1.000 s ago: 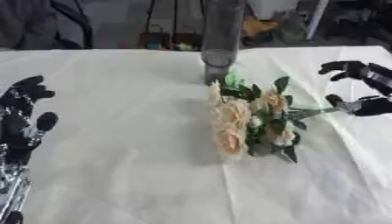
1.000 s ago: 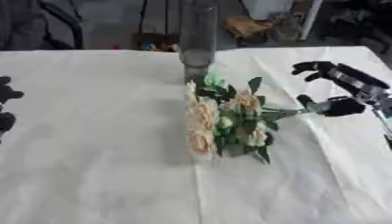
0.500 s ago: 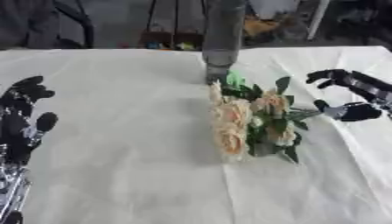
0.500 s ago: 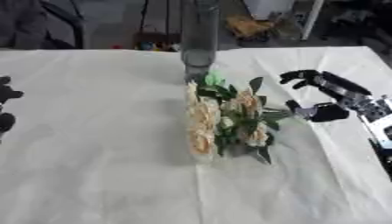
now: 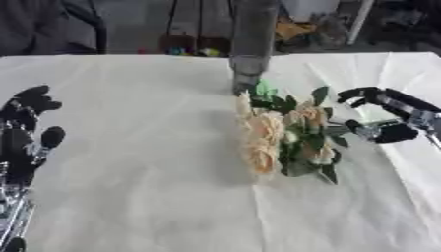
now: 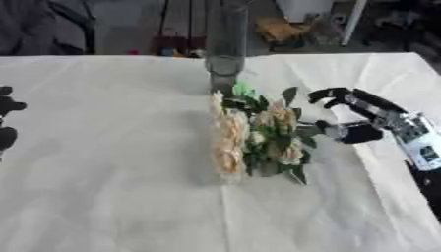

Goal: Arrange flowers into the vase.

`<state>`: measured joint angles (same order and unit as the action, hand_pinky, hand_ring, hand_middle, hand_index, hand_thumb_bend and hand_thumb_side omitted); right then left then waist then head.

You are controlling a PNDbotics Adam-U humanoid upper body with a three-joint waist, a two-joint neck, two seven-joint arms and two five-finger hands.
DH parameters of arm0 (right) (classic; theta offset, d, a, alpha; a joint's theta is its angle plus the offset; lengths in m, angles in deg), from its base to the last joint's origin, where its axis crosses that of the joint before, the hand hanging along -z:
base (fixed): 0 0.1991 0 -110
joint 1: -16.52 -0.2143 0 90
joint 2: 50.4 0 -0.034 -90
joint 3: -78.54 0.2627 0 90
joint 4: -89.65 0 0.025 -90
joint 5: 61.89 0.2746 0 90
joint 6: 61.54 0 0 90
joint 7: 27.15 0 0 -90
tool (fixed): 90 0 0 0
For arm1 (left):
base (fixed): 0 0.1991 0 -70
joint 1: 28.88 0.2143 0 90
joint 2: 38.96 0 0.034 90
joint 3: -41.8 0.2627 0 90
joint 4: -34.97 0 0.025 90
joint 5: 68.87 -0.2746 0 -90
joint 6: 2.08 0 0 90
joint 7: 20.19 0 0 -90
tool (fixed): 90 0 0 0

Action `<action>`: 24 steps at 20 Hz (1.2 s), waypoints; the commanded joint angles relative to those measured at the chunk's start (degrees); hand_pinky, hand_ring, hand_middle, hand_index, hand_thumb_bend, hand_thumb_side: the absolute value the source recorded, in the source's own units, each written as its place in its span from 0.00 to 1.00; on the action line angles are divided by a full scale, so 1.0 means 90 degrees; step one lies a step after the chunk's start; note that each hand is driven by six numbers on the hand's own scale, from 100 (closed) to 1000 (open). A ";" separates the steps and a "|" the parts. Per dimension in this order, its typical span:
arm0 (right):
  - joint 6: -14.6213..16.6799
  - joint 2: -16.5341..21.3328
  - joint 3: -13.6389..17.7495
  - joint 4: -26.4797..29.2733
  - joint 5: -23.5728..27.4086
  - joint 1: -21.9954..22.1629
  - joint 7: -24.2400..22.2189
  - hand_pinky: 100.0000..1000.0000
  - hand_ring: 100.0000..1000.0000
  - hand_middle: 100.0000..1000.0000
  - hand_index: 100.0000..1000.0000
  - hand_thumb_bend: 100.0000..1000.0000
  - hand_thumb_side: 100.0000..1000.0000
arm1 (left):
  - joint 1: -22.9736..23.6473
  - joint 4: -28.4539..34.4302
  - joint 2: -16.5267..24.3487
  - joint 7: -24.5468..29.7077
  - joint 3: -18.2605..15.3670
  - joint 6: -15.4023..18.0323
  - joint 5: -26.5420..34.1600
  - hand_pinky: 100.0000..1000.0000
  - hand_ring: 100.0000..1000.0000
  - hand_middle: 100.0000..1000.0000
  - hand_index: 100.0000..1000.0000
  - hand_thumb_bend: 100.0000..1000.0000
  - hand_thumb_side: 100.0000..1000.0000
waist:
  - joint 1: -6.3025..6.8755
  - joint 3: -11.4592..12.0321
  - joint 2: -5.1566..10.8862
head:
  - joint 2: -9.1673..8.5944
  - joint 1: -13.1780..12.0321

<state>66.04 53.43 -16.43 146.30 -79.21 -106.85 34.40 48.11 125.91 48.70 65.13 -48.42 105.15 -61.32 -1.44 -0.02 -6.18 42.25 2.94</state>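
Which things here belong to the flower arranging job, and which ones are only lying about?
For the job:
- flowers, a cream bunch lying on the table
- vase, tall and clear, standing behind them
- right hand, open, fingers beside the bunch

Not part of it:
- left hand, idle and open at the left edge
- white tablecloth
- clutter behind the table, too blurred to name

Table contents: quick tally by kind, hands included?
Vase: 1, tall, clear, upright at the far side
Flower bunch: 1, cream blooms with green leaves, lying flat on the white cloth
Robot hands: 2, left hand idle at the left edge, right hand open beside the bunch's stem end
Total: 4
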 commanded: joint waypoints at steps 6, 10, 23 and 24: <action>0.1064 0.0143 -0.0103 0.0000 -0.0130 -0.0099 -0.0976 0.79 0.93 0.79 0.93 0.12 0.17 | -0.0081 0.0075 0.0125 0.0025 0.0011 0.0009 0.0006 0.92 0.64 0.73 0.61 1.00 0.44 | -0.0024 -0.0027 0.0080 | 0.0026 0.0003; 0.1147 0.0124 -0.0202 -0.0057 -0.0208 -0.0074 -0.1081 0.79 0.94 0.79 0.94 0.12 0.18 | -0.0078 0.0072 0.0122 0.0028 0.0014 0.0009 0.0003 0.92 0.64 0.73 0.61 1.00 0.44 | -0.0035 -0.0042 0.0073 | 0.0019 0.0010; 0.1305 0.0049 -0.0232 -0.0216 -0.0561 -0.0050 -0.0898 0.79 0.94 0.79 0.94 0.12 0.17 | -0.0084 0.0081 0.0122 0.0034 0.0016 0.0006 0.0004 0.92 0.64 0.73 0.61 1.00 0.44 | -0.0019 -0.0046 0.0055 | -0.0026 0.0050; 0.1315 0.0042 -0.0235 -0.0227 -0.0595 -0.0047 -0.0883 0.79 0.94 0.79 0.94 0.13 0.17 | -0.0085 0.0083 0.0122 0.0033 0.0015 0.0007 0.0005 0.92 0.64 0.73 0.61 1.00 0.44 | -0.0019 -0.0045 0.0055 | -0.0028 0.0053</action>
<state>67.72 52.60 -18.74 143.96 -84.04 -106.70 36.08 48.11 125.91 48.70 65.25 -48.32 105.08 -61.32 -1.69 -0.36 -6.20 42.23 3.21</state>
